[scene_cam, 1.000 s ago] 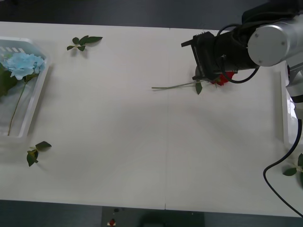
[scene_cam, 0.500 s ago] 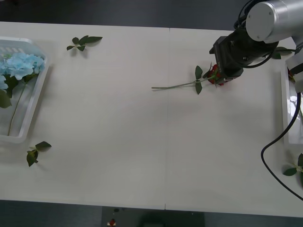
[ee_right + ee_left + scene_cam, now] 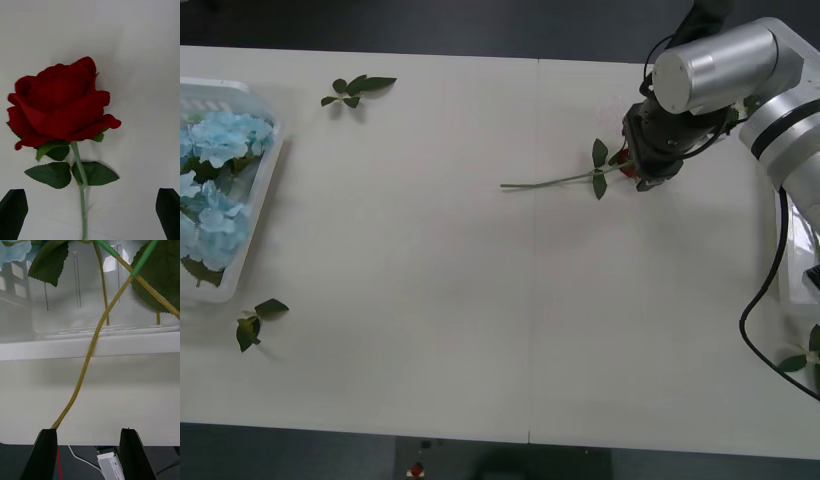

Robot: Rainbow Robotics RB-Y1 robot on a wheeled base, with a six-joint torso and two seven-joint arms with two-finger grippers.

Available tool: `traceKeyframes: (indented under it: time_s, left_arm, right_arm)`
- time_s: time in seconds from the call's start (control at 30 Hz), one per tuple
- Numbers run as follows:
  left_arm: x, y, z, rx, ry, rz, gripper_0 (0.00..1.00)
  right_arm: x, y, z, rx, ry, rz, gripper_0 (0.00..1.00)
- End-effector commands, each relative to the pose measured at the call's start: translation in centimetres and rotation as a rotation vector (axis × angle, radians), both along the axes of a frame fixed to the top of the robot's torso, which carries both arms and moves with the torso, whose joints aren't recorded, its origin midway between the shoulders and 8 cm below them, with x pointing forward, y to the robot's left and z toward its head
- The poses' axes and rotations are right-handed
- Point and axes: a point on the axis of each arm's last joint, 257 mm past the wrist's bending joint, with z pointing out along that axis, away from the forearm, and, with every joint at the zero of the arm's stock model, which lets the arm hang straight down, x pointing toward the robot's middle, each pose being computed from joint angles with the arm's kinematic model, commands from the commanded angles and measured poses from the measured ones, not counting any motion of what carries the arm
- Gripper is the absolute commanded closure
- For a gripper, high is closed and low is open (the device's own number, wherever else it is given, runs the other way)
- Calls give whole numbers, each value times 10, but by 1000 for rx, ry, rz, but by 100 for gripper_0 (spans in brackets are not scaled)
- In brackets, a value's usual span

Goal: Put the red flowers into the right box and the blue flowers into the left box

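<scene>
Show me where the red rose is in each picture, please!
Front view: the red rose lies on the white table, far right side; its bloom is under the right gripper, and its stem runs toward the table's middle.
Right wrist view: the bloom sits in the middle, stem coming down between the open black fingers.
Left wrist view: not there; blue flower stems and the left box.
Shared landmark: the two leaves just below the bloom.
</scene>
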Motion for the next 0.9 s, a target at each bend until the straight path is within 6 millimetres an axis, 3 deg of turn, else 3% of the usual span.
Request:
traceKeyframes:
  time_s: [0.03, 0.2, 0.43, 0.5, 0.7, 0.9]
  left_arm:
    - [2, 8, 21, 18, -34, -16, 50]
    - [9, -10, 40, -91, -87, -27, 41]
    - [13, -74, 94, -306, -155, -141, 6]
    - [19, -92, 109, -344, -189, -177, 1]
    - [50, -149, 151, -482, -342, -252, 0]
    - [80, -193, 166, -525, -459, -287, 0]
  right_arm:
    - [5, 28, 9, -3, -25, 56, 0]
    - [5, 35, 3, -27, -26, 72, 0]
    - [15, 33, -11, -41, -57, 68, 0]
    - [17, 32, -12, -48, -64, 73, 0]
    - [19, 27, -26, -75, -73, 79, 0]
    - [19, 25, -32, -82, -71, 82, 0]
